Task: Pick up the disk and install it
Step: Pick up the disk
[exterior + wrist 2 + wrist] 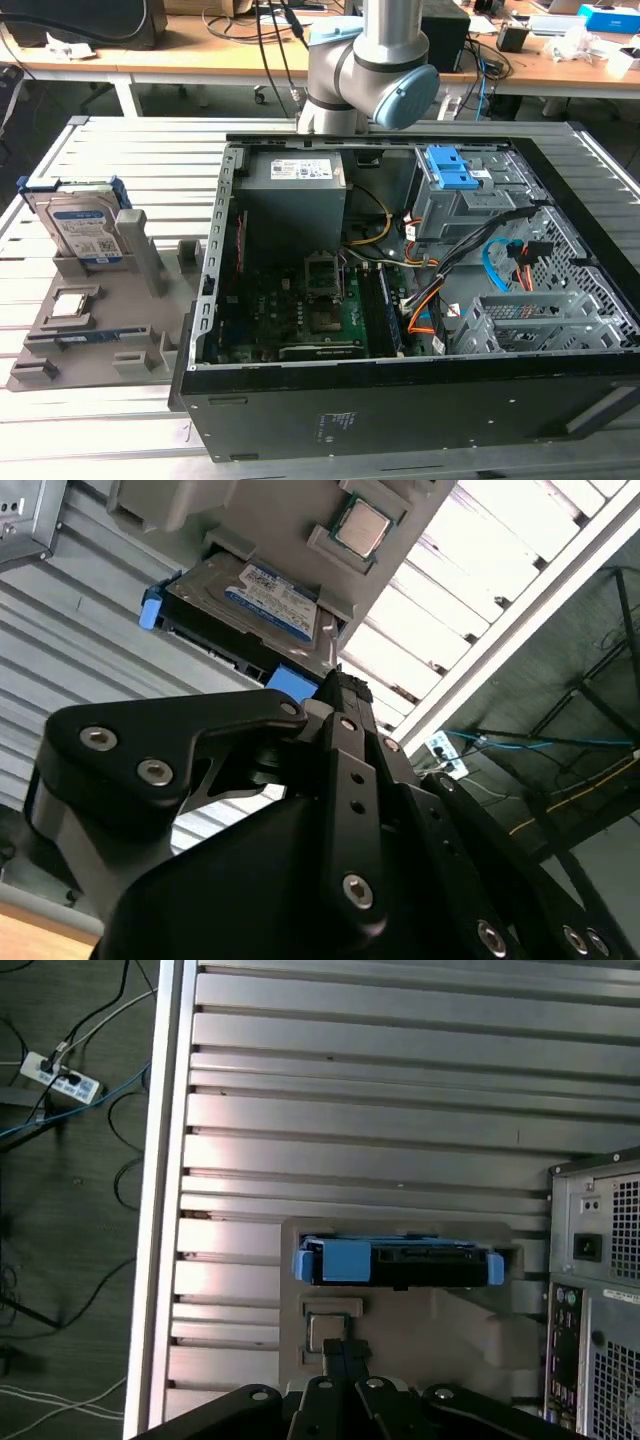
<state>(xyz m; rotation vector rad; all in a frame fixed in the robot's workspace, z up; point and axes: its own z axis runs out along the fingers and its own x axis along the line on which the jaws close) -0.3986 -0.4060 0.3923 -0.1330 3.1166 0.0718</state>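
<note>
Slatted table (400, 1110); downward end effector (345, 1348) above disk (400, 1262)

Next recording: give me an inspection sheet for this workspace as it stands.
Surface: slatted metal table, bearing a grey holder and an open computer case.
Job's things: the disk stands on edge in the holder, not yet picked up.
Clutter: small square chip in the holder.
Gripper: fingers shut, empty, apart from the disk.
Cables: bundles inside the case; power strip on the floor.
Surroundings: desks behind.
</note>
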